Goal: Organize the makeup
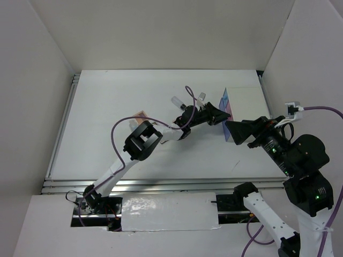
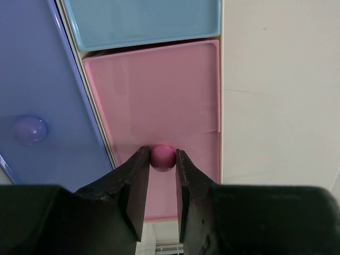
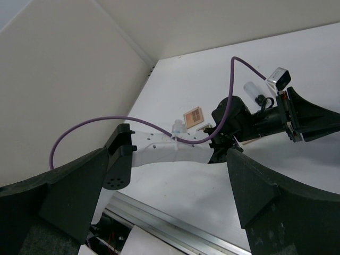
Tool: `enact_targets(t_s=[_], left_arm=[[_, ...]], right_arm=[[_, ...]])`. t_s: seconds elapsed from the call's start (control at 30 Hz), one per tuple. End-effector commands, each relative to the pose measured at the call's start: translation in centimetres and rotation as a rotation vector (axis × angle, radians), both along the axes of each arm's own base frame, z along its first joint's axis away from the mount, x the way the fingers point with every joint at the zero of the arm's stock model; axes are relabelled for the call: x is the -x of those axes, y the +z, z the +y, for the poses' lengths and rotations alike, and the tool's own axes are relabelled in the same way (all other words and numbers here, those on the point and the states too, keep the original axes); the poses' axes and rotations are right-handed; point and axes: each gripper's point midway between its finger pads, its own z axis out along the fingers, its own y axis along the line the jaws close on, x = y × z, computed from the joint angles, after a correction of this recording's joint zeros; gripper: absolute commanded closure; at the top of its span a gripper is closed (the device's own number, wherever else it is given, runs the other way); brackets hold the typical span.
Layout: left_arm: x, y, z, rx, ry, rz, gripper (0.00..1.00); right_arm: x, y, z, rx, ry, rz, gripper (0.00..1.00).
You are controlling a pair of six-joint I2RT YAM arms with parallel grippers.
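Left claw (image 2: 162, 159) is pinched shut on the knob (image 2: 162, 156) of the pink drawer (image 2: 159, 95), right claw (image 3: 178, 154) gapes wide, empty. The makeup (image 1: 201, 96) sits around the middle of the desk (image 1: 96, 123): flat palette (image 1: 140, 114), little bottles (image 1: 176, 100) nearer the far edge. Looks light and slippery, so I'd grab the bottles round the body.

White desk (image 1: 123, 107) spread flat beneath the left gripper (image 1: 221, 114). Plain white walls (image 1: 161, 32) rose beyond and either side, evenly lit. Metal rails (image 1: 161, 184) ran nearer.
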Motion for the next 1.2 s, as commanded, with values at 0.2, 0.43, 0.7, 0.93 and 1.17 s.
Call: enact_targets(t_s=[0.2,0.43,0.7,0.93,1.17], left_arm=[[1.1,1.2,0.1,0.048,-0.024,-0.058,0.77],[0.5,1.7,2.9,0.056,0.013,-0.070,0.84],[-0.7,2.4,6.6,0.048,0.055,-0.093,0.83],[-1.0,2.2,9.5,0.046,0.090,-0.091,0.83],[-0.7,2.9,10.5,0.022,0.101,-0.113,0.83]], right_arm=[[-0.2,0.3,0.2,0.009,0.011,-0.019,0.00],[-0.4,0.3,0.3,0.008,0.012,-0.017,0.00],[-0.6,0.3,0.6,0.004,0.022,-0.013,0.00],[-0.6,0.4,0.7,0.003,0.032,-0.016,0.00],[-0.9,0.0,1.0,0.002,0.042,-0.002,0.01]])
